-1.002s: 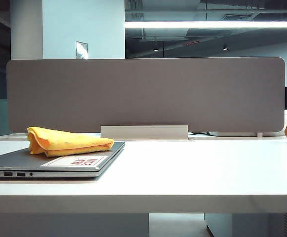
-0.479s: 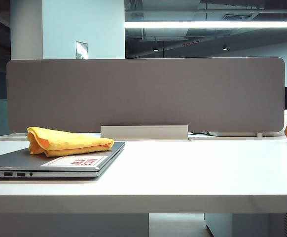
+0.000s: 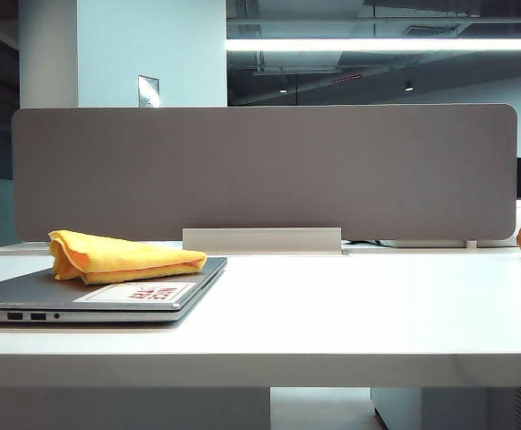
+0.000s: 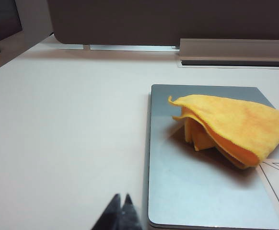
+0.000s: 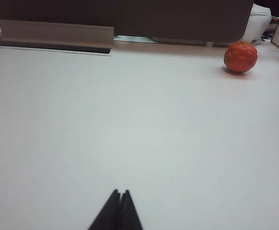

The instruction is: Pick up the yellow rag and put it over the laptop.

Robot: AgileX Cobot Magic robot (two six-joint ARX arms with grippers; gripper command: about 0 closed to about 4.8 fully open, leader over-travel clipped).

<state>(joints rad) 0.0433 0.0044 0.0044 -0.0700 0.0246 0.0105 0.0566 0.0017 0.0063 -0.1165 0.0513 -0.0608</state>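
One yellow rag [image 3: 122, 256], folded, lying on the closed lid of one laptop [image 3: 28, 288] at the left end of the white table [image 3: 350, 313]. Covers only the rear part of the lid; front part bare, with one white sticker [image 3: 135, 292] in red lettering just in front of the rag. Same rag [image 4: 230, 132] from the left wrist camera: bright yellow on top, orange inner folds showing along the open edge, resting wholly on the grey lid [image 4: 187, 191].

One round orange fruit [image 5: 240, 56] on the table, well apart from laptop and rag, at the far right. One grey divider panel [image 3: 265, 170] standing along the back edge of the table, with one pale bracket [image 3: 261, 239] at its foot.

Two grippers, seen only through their own wrist cameras. Left gripper [image 4: 121, 203]: dark fingertips pressed together, nothing between them, hanging over bare table just beside the laptop's near corner. Right gripper [image 5: 121, 199]: fingertips likewise pressed together, holding nothing, over open table, well away from the fruit.

Cut off: laptop's left end and the fruit's right side in the exterior view; sticker's far corner in the left wrist view. Neither arm visible in the exterior view. Sticker lettering too small to read. Only the very tips of each gripper in frame.
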